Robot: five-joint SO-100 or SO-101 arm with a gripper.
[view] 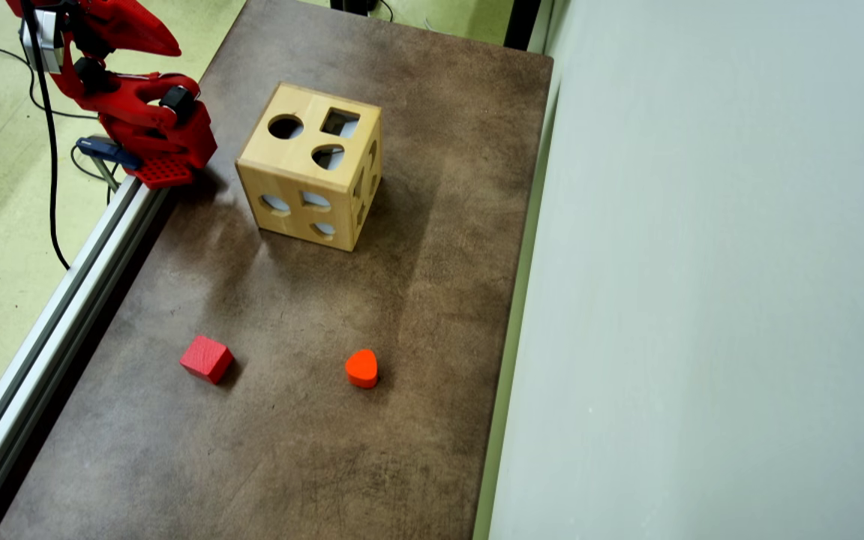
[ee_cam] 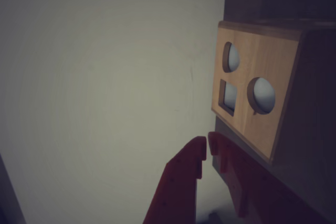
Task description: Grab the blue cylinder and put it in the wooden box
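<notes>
Searching both views finds no blue cylinder on worktop [view: 312, 420]. Claw [ee_cam: 206, 149] pinched together, empty, near wooden box [ee_cam: 252, 98]. Risk: grabbing red cube [view: 206, 358] or heart block [view: 361, 368] instead.

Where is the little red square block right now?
In the overhead view the red cube sits on the brown table, lower left, left of the orange heart block.

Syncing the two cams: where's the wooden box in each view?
Wrist view: wooden box at right, one three-hole face toward the camera, just beyond the gripper tips.
Overhead view: wooden box upper centre of the brown table, right of the arm.
Shared landmark: the box's square hole.
</notes>
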